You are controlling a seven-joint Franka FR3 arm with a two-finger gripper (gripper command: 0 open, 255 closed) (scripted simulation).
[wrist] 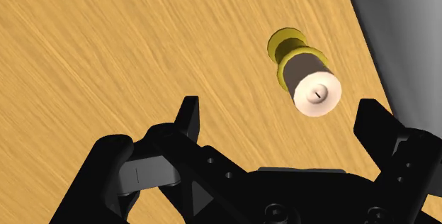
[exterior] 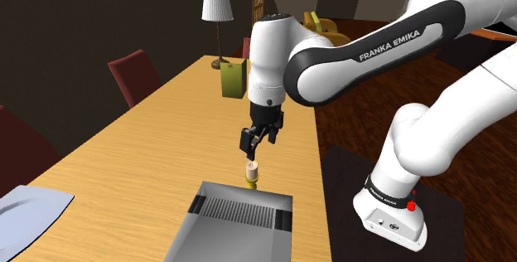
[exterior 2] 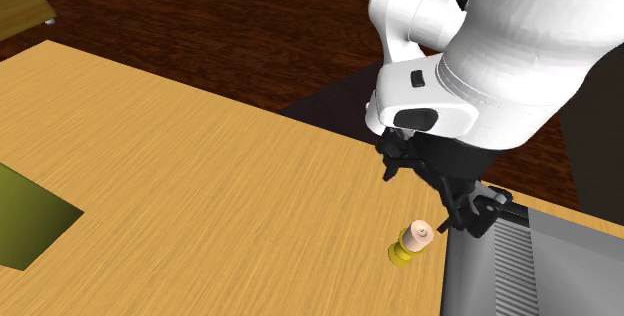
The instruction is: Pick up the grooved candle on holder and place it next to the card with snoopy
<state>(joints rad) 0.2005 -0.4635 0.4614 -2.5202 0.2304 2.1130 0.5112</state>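
Note:
The candle [exterior: 251, 172] is a short pale cylinder with a beige side, standing upright on a yellow holder on the wooden table [exterior: 149, 136]. It also shows in the second exterior view as the candle [exterior 2: 413, 241] and, from above, as the candle [wrist: 312, 82]. My black gripper [exterior: 258, 146] hangs just above it, open and holding nothing. In the wrist view the gripper [wrist: 282, 120] has its fingers spread wide, and the candle stands a little ahead of the gap, nearer one finger. The olive-green upright card [exterior: 234, 78] stands far down the table.
A grey ribbed box [exterior: 239, 223] sits right beside the candle at the table's near end, also seen as the grey box [exterior 2: 530, 264]. A table lamp [exterior: 217, 16] stands behind the card. A bluish plate [exterior: 29, 215] lies at the near left. Red chairs [exterior: 134, 74] line the far side.

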